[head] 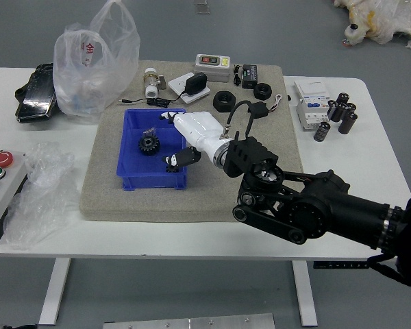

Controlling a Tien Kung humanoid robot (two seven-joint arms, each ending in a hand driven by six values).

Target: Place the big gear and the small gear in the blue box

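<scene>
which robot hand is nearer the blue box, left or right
Right. The right hand has its open fingers over the right side of the blue box. What seems to be the left hand barely shows at the picture's bottom left corner, beyond the table's near edge.

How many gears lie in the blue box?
2: the big gear near the middle of the blue box, the small gear toward its near right corner, partly hidden by the right hand.

the robot's right hand, fingers parted, hovers over the three o'clock side of a blue box; the big gear lies inside, at the hand's nine o'clock.
</scene>
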